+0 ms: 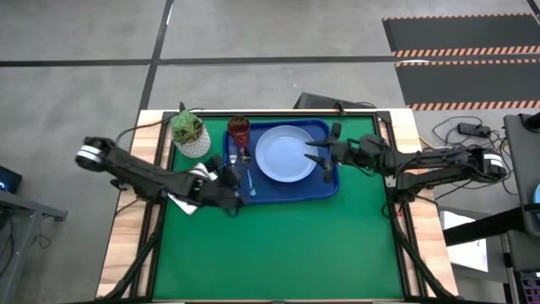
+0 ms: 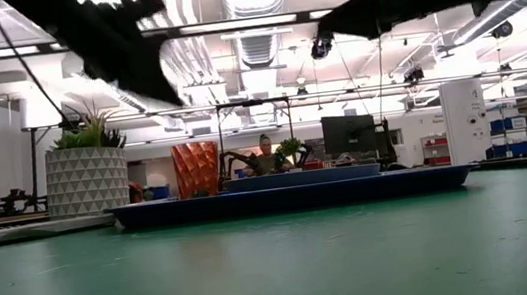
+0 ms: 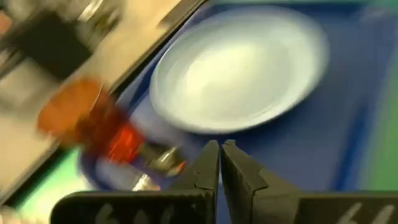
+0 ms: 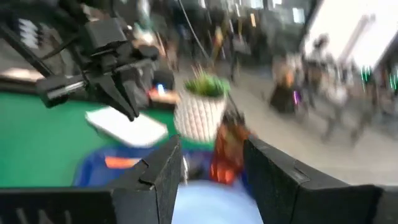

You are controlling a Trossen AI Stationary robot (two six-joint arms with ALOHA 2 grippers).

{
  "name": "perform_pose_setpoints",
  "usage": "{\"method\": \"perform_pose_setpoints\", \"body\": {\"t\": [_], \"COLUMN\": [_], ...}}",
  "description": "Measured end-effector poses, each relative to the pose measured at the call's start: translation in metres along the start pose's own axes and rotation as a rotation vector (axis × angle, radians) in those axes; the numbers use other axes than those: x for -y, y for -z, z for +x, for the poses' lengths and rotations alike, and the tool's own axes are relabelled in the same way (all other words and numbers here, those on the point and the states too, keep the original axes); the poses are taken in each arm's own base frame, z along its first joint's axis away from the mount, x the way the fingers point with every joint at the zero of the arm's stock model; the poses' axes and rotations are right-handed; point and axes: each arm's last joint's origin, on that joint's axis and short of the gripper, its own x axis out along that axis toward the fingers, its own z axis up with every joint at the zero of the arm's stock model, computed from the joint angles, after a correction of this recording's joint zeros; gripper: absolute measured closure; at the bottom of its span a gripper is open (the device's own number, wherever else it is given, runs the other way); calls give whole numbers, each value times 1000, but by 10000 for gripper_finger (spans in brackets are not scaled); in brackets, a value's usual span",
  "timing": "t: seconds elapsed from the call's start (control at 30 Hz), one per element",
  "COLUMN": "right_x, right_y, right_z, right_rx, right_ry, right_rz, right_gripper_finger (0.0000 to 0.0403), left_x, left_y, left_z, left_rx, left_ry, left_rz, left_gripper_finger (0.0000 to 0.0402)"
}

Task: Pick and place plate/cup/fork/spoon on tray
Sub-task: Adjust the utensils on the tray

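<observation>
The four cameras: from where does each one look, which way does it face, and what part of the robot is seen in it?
High view: above the table, facing straight down; both arms over the tray.
Low view: at table height, level across the mat; the arms hang from above.
Left wrist view: on the left arm, facing the plate; left gripper shut.
Right wrist view: on the right arm, facing the plant pot; right gripper open.
All four share the cup.

Light-blue plate point(image 1: 285, 154), deep-blue tray point(image 1: 325, 188), dark-red cup point(image 1: 239, 128), green mat point(image 1: 278, 245).
</observation>
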Motion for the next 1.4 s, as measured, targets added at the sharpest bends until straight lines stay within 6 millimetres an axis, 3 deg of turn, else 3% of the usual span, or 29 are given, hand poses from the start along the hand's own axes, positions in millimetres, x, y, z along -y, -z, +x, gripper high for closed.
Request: {"method": "perform_pose_setpoints", "body": {"t": [0.17,0.27,0.5,0.7,0.8,1.13,1.4], "right_x": [-7,-11,-17,-17,-17,-18,-18], "right_y": [19,33,54,58,58,55,47], "right_z": [-17,-30,-51,-53,-53,-52,-58], "right_rx": [188,236,292,266,263,286,343], "right_ry": [7,27,50,83,78,-6,-45], "right_rz": [-93,-131,-117,-12,19,76,69], "right_gripper_finger": [259,268,289,309,320,351,359], "left_x": [-7,-15,-40,-55,-56,-37,-25], "left_y": [2,19,66,86,86,58,51], "left_z": [-34,-43,-39,-36,-34,-9,51], "left_rx": [180,262,397,519,542,490,213], "left_ry": [194,257,323,306,261,139,12], "left_rz": [40,31,-134,-323,-375,-365,-279], "left_gripper_finger": [402,402,402,402,402,402,402]}}
